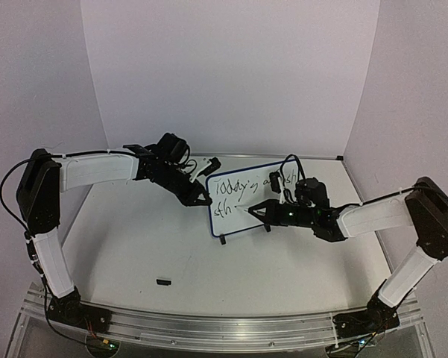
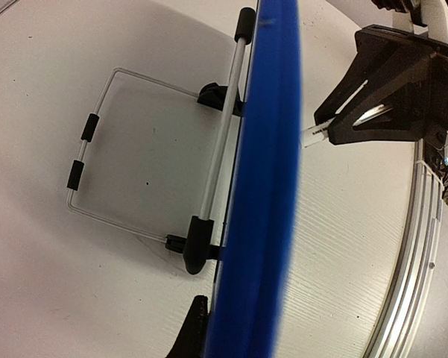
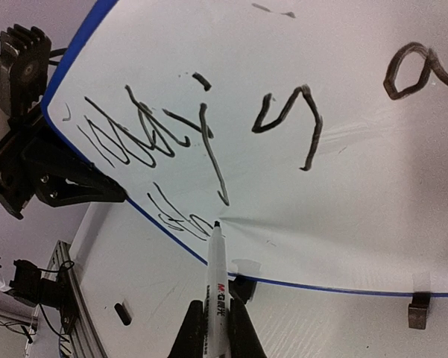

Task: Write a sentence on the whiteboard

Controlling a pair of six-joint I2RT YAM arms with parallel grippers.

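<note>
The whiteboard [image 1: 264, 200] stands tilted on its feet at mid table. The sentence [image 1: 238, 186] runs in two lines; in the right wrist view the upper line [image 3: 201, 134] reads about "Today is a", and a few letters [image 3: 175, 215] begin the lower line. My left gripper [image 1: 201, 199] is shut on the board's left edge; the blue rim [image 2: 264, 186] fills its view, with one finger [image 2: 194, 332] showing beside it. My right gripper [image 3: 216, 332] is shut on a white marker pen [image 3: 217, 280], whose tip touches the board at the end of the lower line.
A wire stand [image 2: 97, 149] props the board from behind. A small black cap [image 1: 163, 282] lies on the table in front, also seen in the right wrist view [image 3: 122, 313]. An aluminium rail [image 1: 209, 324] runs along the near edge. White walls enclose the table.
</note>
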